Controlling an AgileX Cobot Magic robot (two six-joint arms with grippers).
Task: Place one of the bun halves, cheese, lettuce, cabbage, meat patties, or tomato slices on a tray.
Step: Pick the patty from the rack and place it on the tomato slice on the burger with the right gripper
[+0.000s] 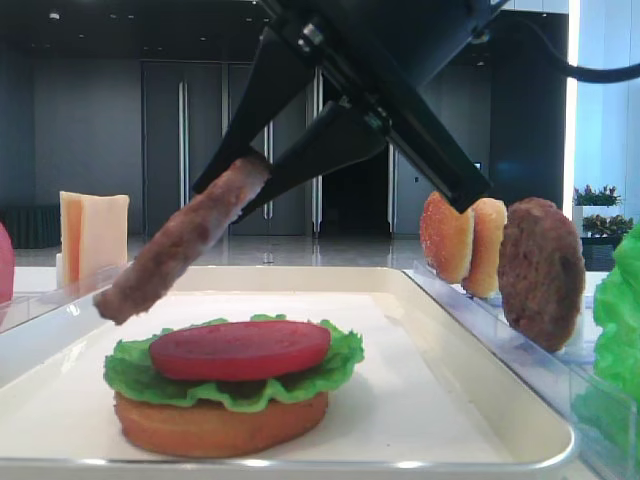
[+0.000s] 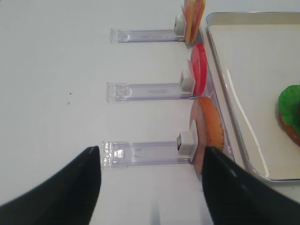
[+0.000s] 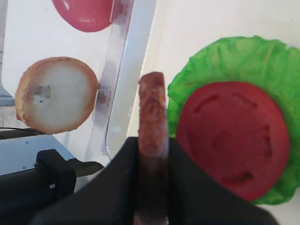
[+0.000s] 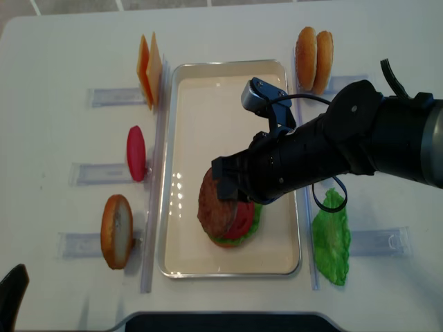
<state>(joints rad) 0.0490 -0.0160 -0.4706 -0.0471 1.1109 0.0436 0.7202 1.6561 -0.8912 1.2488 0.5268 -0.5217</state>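
Cream tray [image 4: 181, 83] carrying a stack — bun half [image 1: 210, 425], lettuce [image 1: 135, 372], tomato slice [image 1: 240, 349]. Above it, right gripper [image 3: 152, 154] clamped edge-on around a meat patty [image 1: 180, 243], disc tilted, low edge up and left of the tomato, not touching. Left gripper [image 2: 152, 161] spread wide, empty, over the racks — well apart. Pinch point itself masked by black fingers.

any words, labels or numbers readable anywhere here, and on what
None can be read: no print shows on the tray, the clear racks, the food, or the right gripper holding the meat patty.
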